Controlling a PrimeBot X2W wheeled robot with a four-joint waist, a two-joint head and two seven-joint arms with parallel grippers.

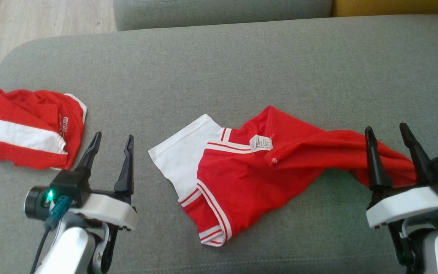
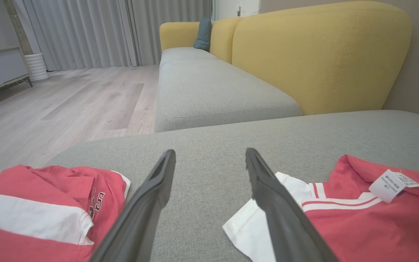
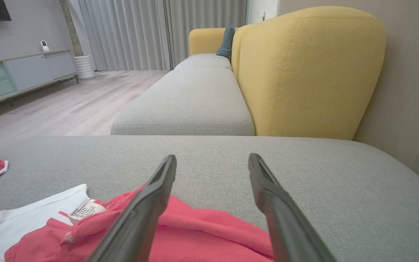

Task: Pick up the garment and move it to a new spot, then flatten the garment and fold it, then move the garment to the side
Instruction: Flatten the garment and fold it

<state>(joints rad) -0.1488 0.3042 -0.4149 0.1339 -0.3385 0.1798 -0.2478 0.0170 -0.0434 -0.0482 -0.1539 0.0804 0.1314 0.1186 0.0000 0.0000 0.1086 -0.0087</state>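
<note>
item: red and white garment (image 1: 249, 171), crumpled, lying near the middle of the grey seat cushion (image 1: 219, 61). its white sleeve (image 1: 181, 156) is spread flat at its left end, a white care label (image 1: 261, 143) is turned up near its collar, and the red body is twisted into a narrow roll toward its right end. right gripper (image 1: 386, 127): at the garment's right end, fingers spread wide with nothing clamped between them, the red cloth lying under and between them; whether the tips touch the cloth cannot be told. left gripper (image 1: 113, 136): just left of the garment's white sleeve, fingers likewise apart and holding nothing, over bare cushion. second red garment (image 1: 25, 129) with a white band: bunched well to the left of the garment, with the left gripper standing between the two. beyond the garment: another grey seat (image 2: 213, 91), a yellow backrest (image 2: 322, 54) toward the right, and a teal pillow (image 2: 204, 32) farther back. far left of the garment: pale wooden floor (image 2: 67, 102), grey curtains (image 2: 104, 32), a low sideboard (image 3: 24, 71).
</note>
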